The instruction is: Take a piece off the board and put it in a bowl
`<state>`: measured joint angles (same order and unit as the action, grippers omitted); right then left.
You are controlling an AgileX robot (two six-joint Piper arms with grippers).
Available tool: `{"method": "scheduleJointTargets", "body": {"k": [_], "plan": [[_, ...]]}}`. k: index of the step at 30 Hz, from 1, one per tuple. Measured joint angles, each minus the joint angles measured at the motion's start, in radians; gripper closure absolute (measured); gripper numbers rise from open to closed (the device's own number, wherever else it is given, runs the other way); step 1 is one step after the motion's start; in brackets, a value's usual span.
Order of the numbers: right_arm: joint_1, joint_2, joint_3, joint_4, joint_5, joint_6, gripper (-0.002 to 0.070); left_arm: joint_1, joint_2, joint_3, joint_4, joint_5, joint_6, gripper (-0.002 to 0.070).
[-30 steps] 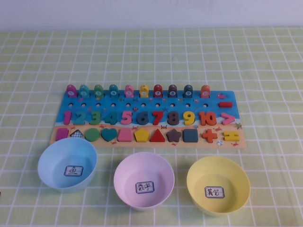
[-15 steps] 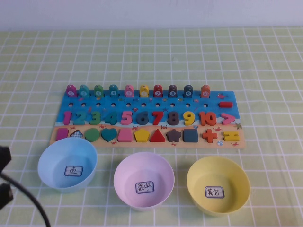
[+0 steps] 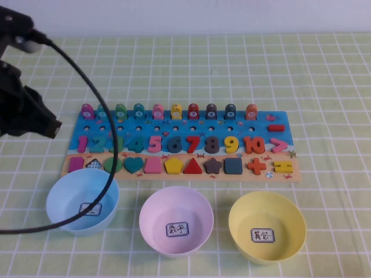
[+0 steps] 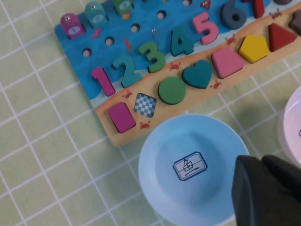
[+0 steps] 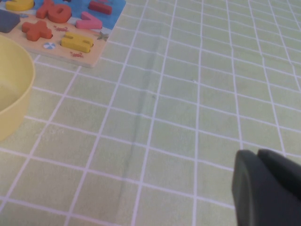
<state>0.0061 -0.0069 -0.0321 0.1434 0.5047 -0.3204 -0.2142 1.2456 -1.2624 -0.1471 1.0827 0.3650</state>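
My left fingers [image 4: 263, 188], pressed together, hang over the table just left of the board. The purple fish piece [image 3: 87, 109] stands on the board's [image 3: 174, 130] far-left corner; it seems light, stiff, best pinched at its sides. My right fingers [image 5: 265, 186] stay over the desk; they are shut.

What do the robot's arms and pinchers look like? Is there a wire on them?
The left arm is chunky, black and boxy, with a thin black cable looping off it. The left gripper shows in its wrist view as dark, smooth, rounded fingers. The right gripper looks the same in its wrist view. No markings show on either.
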Motion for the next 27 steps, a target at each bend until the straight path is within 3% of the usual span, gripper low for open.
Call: {"method": "scheduleJointTargets", "body": {"k": [4,10,19,27], "plan": [[0.000,0.000,0.000,0.000,0.000,0.000,0.0694,-0.061,0.132,-0.136,0.130,0.050,-0.057,0.0679],[0.000,0.000,0.000,0.000,0.000,0.000,0.0694,-0.072,0.258,-0.284,0.242,0.076,-0.131,0.0680],[0.000,0.000,0.000,0.000,0.000,0.000,0.0694,-0.074,0.441,-0.443,0.267,0.154,-0.200,0.0680],[0.000,0.000,0.000,0.000,0.000,0.000,0.0694,-0.074,0.590,-0.528,0.269,0.117,-0.256,0.0679]]}}
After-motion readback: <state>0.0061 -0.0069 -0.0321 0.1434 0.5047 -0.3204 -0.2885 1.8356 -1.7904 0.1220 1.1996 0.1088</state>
